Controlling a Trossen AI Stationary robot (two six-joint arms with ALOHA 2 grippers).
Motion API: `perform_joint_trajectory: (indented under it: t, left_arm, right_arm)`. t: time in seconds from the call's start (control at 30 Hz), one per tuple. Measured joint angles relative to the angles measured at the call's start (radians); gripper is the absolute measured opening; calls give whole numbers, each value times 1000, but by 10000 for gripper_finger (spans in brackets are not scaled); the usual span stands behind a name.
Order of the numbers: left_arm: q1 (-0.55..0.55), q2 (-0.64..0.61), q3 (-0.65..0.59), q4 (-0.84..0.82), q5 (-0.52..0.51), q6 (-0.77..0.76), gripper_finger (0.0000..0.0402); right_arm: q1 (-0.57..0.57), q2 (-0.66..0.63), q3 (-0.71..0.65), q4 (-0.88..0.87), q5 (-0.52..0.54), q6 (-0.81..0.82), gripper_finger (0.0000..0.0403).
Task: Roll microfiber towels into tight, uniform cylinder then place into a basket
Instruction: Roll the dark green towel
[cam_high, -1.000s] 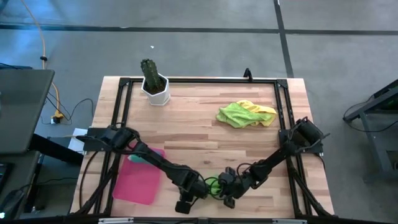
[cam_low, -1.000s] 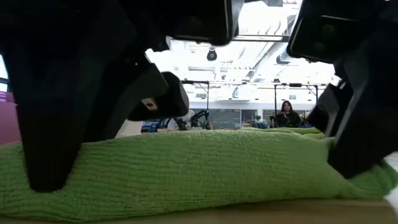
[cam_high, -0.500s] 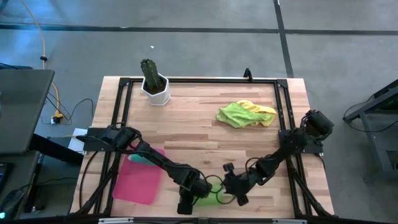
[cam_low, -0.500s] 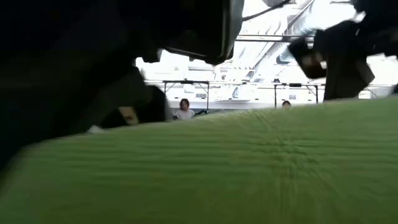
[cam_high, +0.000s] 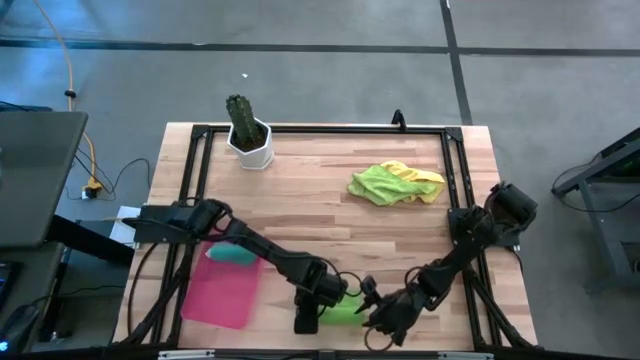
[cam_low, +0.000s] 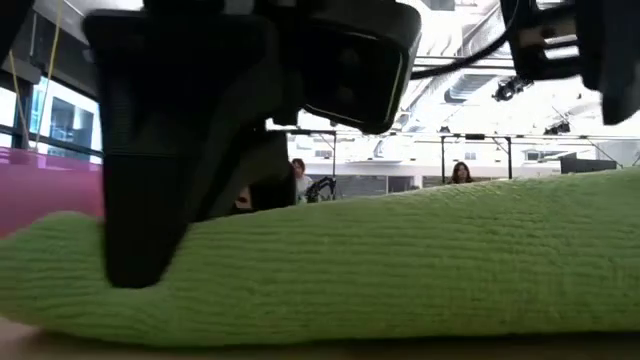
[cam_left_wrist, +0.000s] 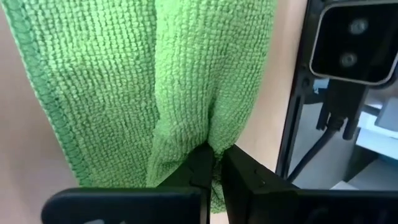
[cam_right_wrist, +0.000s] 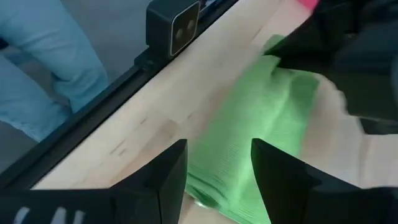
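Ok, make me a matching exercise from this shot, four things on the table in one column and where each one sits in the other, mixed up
Things:
1. green towel
2. lime and yellow towels
3. teal towel
4. cactus pot

Places:
A. far left corner of the table
B. on the pink basket
C. front edge, pinched in the left gripper
D. heaped on the far right side

Pairs: 1-C, 2-D, 3-B, 4-A
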Motion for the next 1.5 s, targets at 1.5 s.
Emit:
perform_joint_trajectory:
  t: [1.5]
  left_arm:
    - [15, -5, 4, 30, 15, 51, 73]
  right_arm:
    - [-29, 126, 3, -39, -115, 597, 12]
